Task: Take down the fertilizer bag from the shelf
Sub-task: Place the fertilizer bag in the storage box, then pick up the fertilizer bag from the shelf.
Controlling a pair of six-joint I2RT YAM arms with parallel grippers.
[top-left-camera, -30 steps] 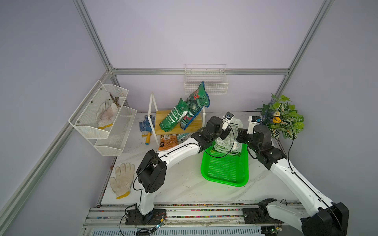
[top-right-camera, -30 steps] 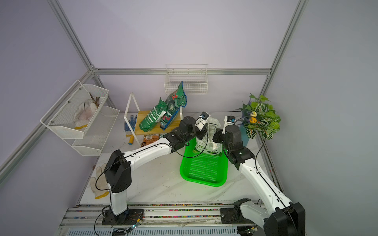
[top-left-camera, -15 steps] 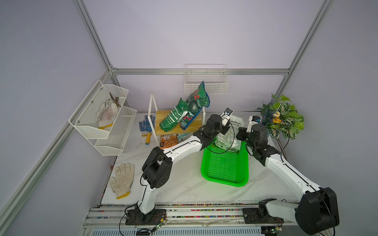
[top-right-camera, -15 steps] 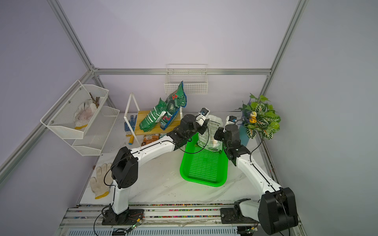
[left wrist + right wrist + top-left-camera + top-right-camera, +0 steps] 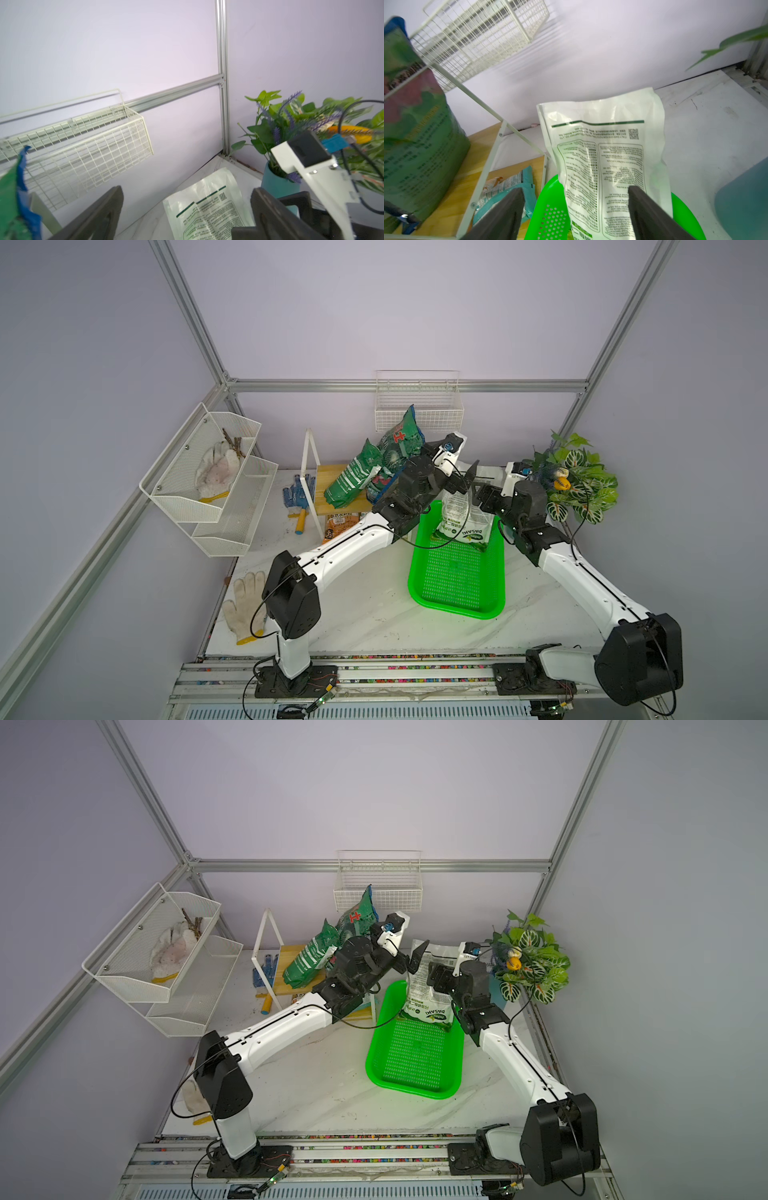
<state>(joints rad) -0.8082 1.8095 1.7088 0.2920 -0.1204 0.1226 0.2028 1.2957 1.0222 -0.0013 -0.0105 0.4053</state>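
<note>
Fertilizer bag: your white plastic fertilizer bag with green print (image 5: 461, 518) is off the shelf; it stands tilted at the far end of the bright green perforated plastic tray (image 5: 457, 585), lower edge inside the tray, top leaning toward the back wall; the same bag fills the right wrist view (image 5: 604, 158)

Shelf: the small two-tier rack of light wooden boards on thin white metal legs (image 5: 328, 485) stands left of the tray; two dark green printed bags (image 5: 374, 464) lean on its upper board, an orange packet (image 5: 338, 524) lies under it

Left claw: your left gripper (image 5: 463, 481) hangs just beside the bag's upper left edge; in the left wrist view both dark fingers (image 5: 99, 216) stand wide apart with the bag's top showing between them, nothing clamped

Right claw: your right gripper (image 5: 482, 499) sits at the bag's right side; in the right wrist view its fingers (image 5: 645, 212) are spread, one before the bag's printed face, one off its edge; jaws parted, no grip seen; whether a finger touches the bag you cannot tell

Surroundings: white wire wall basket (image 5: 417, 406) on the back wall; white mesh wall bins (image 5: 208, 485) on the left wall with a white glove inside; potted green leafy plant (image 5: 573, 477) right of the arms; white knit glove (image 5: 245, 605) on the marble-look tabletop (image 5: 374, 614)
</note>
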